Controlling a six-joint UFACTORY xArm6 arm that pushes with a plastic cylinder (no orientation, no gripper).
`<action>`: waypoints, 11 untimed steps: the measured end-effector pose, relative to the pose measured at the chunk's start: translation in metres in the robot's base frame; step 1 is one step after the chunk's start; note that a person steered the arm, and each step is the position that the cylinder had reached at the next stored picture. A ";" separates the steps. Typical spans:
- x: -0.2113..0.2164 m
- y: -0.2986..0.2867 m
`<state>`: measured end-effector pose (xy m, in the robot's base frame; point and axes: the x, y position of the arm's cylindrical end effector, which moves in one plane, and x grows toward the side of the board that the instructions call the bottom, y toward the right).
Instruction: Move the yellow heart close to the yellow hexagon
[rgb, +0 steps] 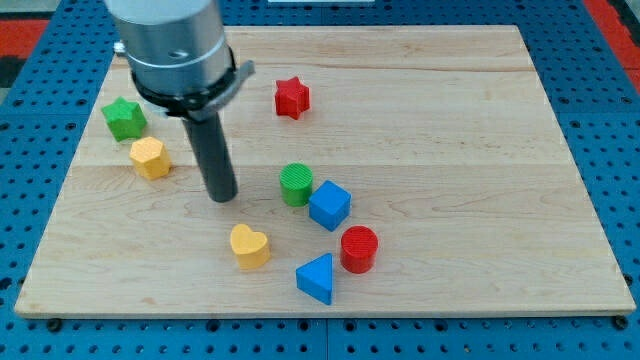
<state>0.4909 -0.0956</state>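
The yellow heart (249, 246) lies low on the wooden board, left of centre. The yellow hexagon (150, 158) lies at the view's left, just below the green star (124, 118). My tip (221, 197) stands on the board between them, above and a little left of the heart and to the right of the hexagon. It touches neither block.
A green cylinder (296, 184) and a blue cube (329, 205) sit right of my tip. A red cylinder (359, 249) and a blue triangle (317, 278) lie right of the heart. A red star (292, 97) is near the top. The board's edge (300, 313) runs along the bottom.
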 end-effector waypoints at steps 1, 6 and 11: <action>0.000 0.072; 0.067 0.063; 0.021 -0.081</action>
